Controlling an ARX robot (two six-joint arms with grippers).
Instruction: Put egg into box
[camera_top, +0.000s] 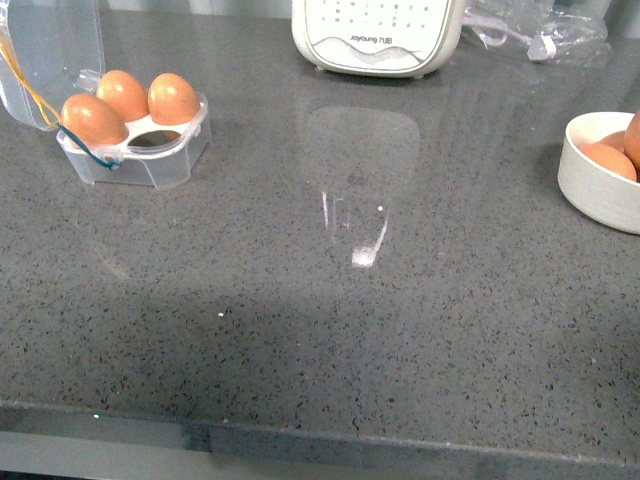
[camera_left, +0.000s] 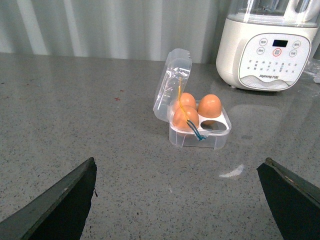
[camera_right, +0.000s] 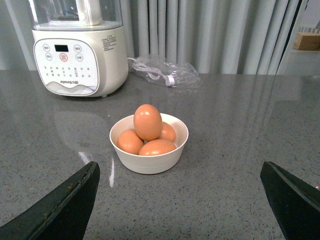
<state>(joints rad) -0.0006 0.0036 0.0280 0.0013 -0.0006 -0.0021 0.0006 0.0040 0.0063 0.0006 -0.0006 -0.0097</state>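
Observation:
The clear plastic box (camera_top: 150, 160) stands at the far left of the grey counter with its lid (camera_top: 45, 50) swung up. Three brown eggs (camera_top: 125, 95) sit in its cells and one front cell (camera_left: 215, 126) is empty. The box (camera_left: 200, 135) lies some way ahead of my left gripper (camera_left: 177, 200), which is open with nothing between its fingers. Several brown eggs, one egg (camera_right: 147, 121) standing on top, fill a white bowl (camera_right: 150, 162). My right gripper (camera_right: 180, 202) is open and empty, short of the bowl. Neither gripper shows in the front view.
A large white appliance (camera_top: 378, 35) with buttons stands at the back of the counter. A clear plastic bag (camera_top: 540, 30) with a cable lies to its right. The bowl (camera_top: 595, 190) sits at the counter's right edge. Curtains hang behind.

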